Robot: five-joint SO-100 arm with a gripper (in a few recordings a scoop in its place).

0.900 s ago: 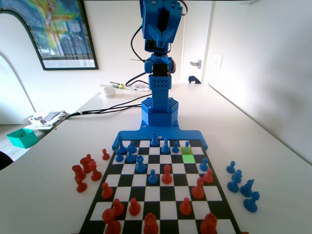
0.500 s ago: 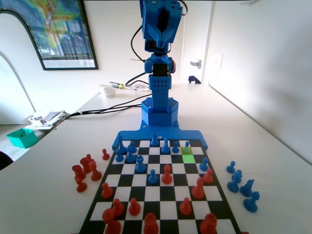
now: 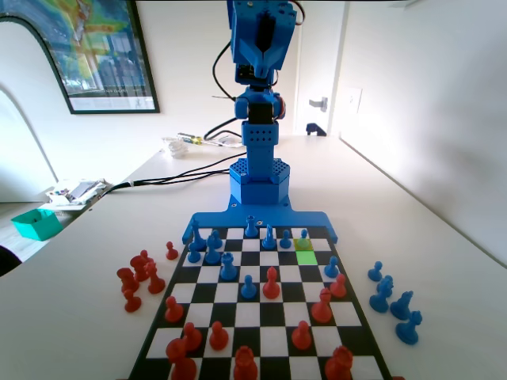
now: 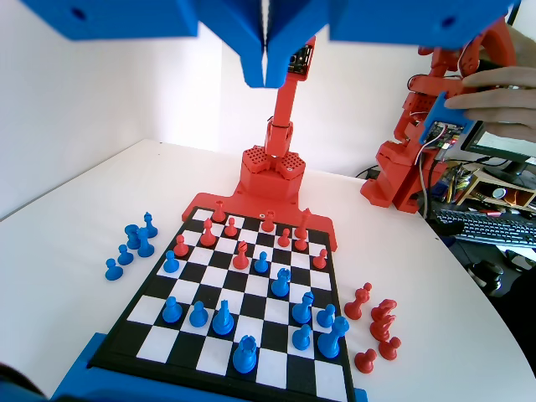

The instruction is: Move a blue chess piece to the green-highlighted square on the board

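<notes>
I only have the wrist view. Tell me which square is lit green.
Observer: In the fixed view, the green-highlighted square lies near the blue arm, in the second column from the picture's right.
Operator: Report whether it is free.
Observer: No piece stands on it.
Operator: Give me the nearest blue pawn.
Observer: A blue chess piece stands diagonally next to it, toward the fixed view's right and nearer that camera.
</notes>
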